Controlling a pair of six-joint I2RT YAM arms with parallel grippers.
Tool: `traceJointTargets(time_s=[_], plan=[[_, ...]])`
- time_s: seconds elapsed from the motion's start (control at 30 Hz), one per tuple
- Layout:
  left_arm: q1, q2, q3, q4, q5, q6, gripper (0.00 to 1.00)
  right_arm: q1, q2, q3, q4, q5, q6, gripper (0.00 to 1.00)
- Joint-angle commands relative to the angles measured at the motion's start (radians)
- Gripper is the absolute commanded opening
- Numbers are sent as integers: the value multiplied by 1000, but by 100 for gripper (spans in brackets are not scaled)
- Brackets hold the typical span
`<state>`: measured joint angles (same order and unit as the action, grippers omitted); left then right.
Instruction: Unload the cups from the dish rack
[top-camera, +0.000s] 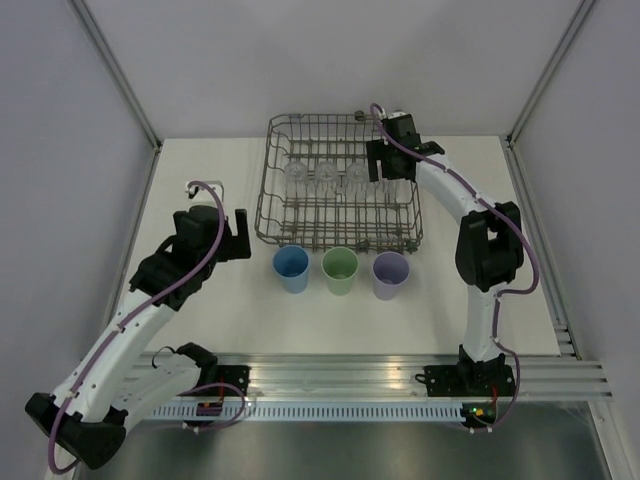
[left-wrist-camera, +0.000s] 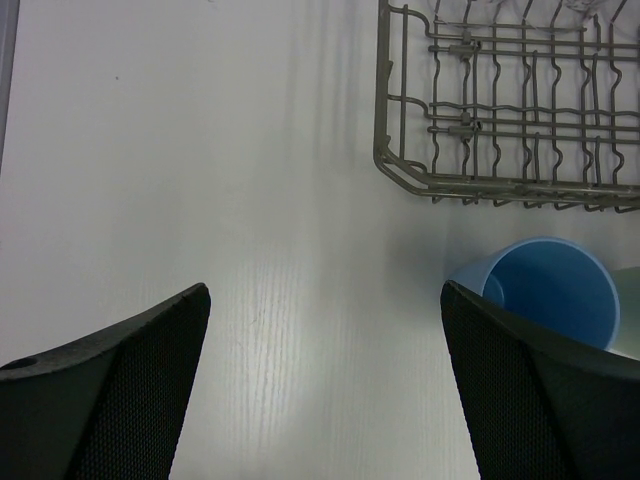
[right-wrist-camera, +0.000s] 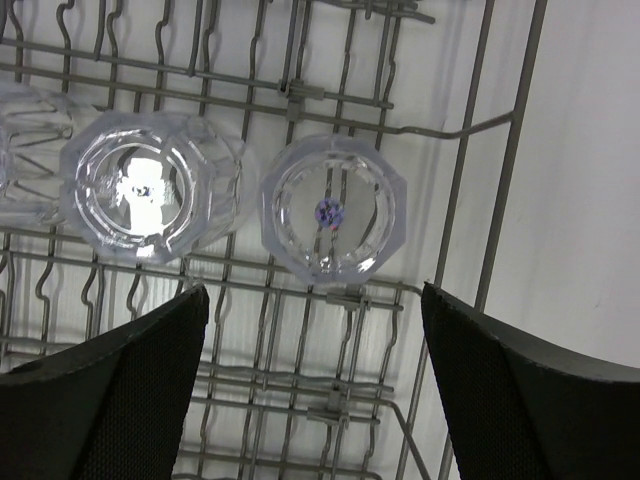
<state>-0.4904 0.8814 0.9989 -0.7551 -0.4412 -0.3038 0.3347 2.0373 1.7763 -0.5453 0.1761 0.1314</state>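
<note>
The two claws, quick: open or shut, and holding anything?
Left gripper: open, holding nothing, next to the blue cup.
Right gripper: open, holding nothing, above a clear glass in the dish rack.

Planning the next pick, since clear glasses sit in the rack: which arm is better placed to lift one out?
Right. The right fingers hang open over a clear glass in the rack; the left fingers are over the table beside the blue cup.
</note>
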Motion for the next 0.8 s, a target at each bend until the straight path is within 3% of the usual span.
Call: traceJointTargets(time_s=[0.0,0.33,0.77], plan=[[-1,5,-3,53,36,37,100,-20,47,64,36,-7,-16,91],[0,39,-5,59,87,45,100,-34,139,156,24,-30,-52,91],[0,54,-5,63,117,52,100,-45,219,218,-16,-26,-64,78]])
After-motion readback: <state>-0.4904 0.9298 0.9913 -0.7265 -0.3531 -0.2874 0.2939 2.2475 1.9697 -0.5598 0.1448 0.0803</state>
